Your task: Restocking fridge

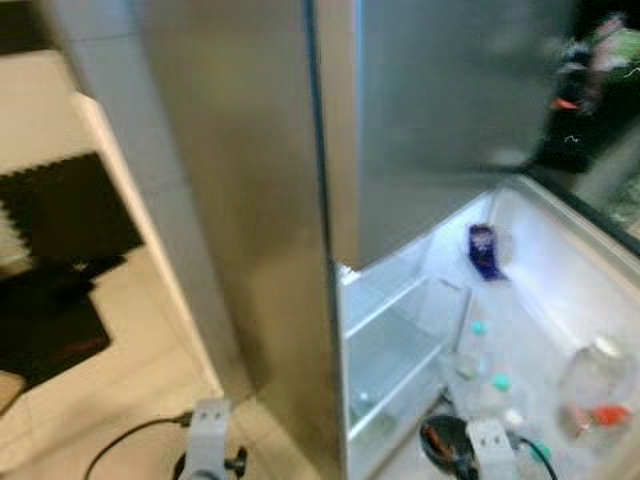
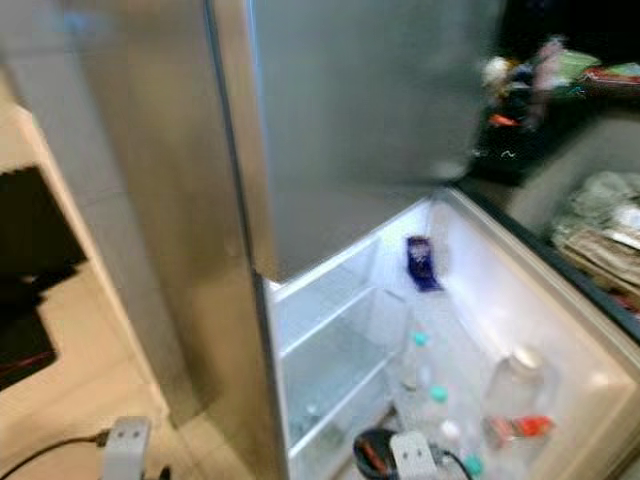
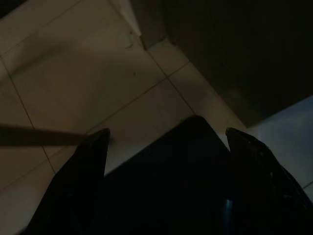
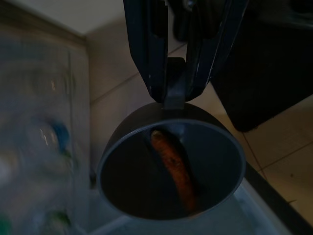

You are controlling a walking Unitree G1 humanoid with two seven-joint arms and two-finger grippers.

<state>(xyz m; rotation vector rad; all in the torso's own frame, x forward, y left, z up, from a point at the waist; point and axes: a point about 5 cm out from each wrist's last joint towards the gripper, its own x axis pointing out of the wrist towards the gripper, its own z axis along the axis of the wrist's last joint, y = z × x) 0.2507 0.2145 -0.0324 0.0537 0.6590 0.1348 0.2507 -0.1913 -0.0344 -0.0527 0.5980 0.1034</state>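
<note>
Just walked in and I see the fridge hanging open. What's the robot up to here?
The robot stands at the open fridge, looking down into it. Its right end effector is shut on the handle of a small dark pot that holds what looks like a carrot, carried low by the fridge. Bottles with teal caps and a clear jar sit in the door shelf. The left end effector hangs open over the tiled floor.
</note>
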